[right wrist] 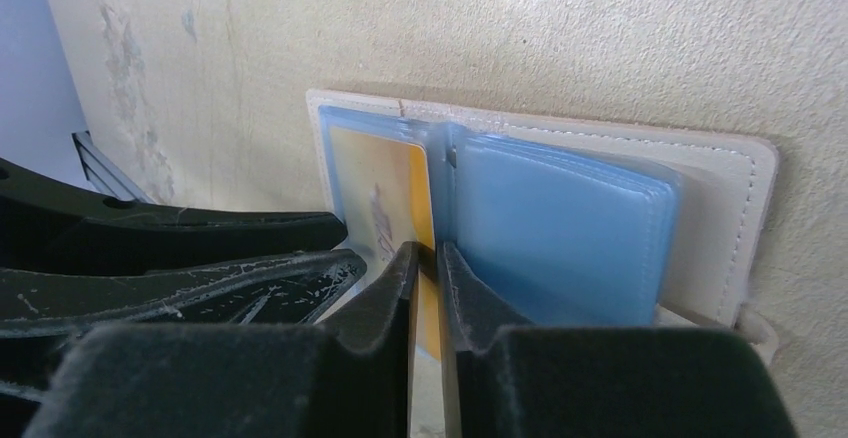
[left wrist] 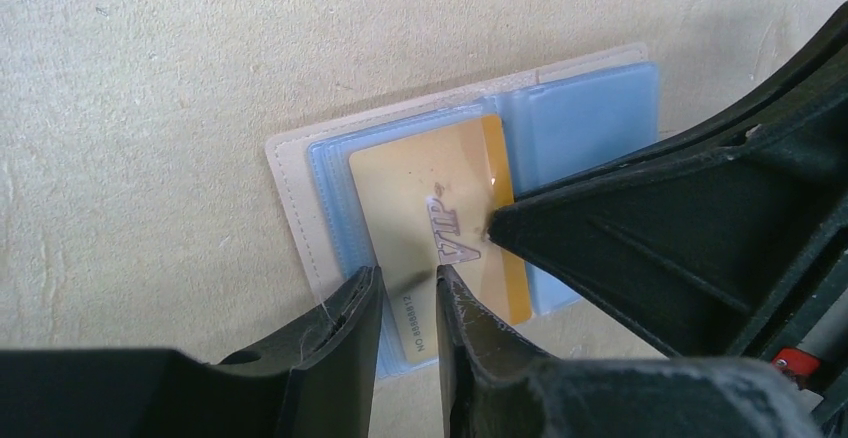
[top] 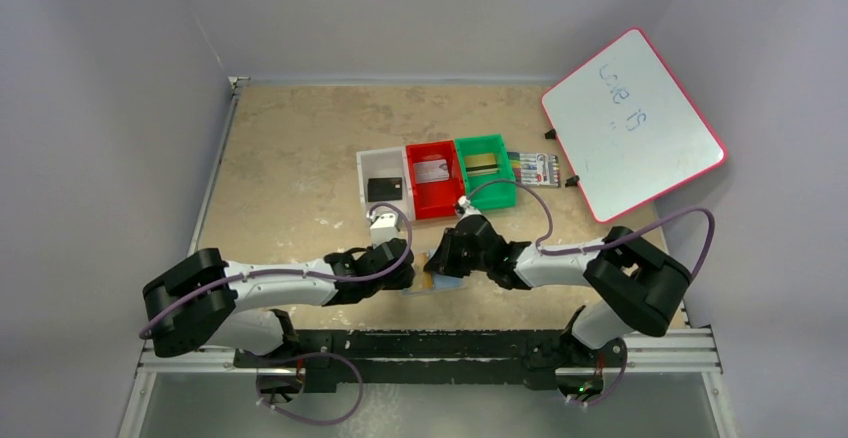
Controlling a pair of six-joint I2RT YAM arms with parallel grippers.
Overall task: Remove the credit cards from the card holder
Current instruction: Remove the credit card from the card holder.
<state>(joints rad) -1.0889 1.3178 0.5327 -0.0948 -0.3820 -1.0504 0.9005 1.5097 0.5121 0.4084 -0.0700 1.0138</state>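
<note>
The card holder (top: 447, 284) (left wrist: 290, 183) (right wrist: 725, 208) lies open and flat on the table, tan outside with light-blue pockets. A gold VIP credit card (left wrist: 420, 183) (right wrist: 375, 173) sticks partly out of one pocket. My left gripper (top: 412, 274) (left wrist: 405, 283) stands over the card's near edge, jaws a small gap apart with nothing pinched between them. My right gripper (top: 441, 258) (right wrist: 425, 256) has its tips on the card's orange edge by the fold. Its jaws are a thin slit apart, and whether they pinch the card is unclear.
Behind the holder stand a white bin (top: 365, 183) with a black card, a red bin (top: 440, 204) with a pale card and a green bin (top: 496, 196) with a gold card. A marker pack (top: 535, 168) and a tilted whiteboard (top: 632, 123) lie at the back right.
</note>
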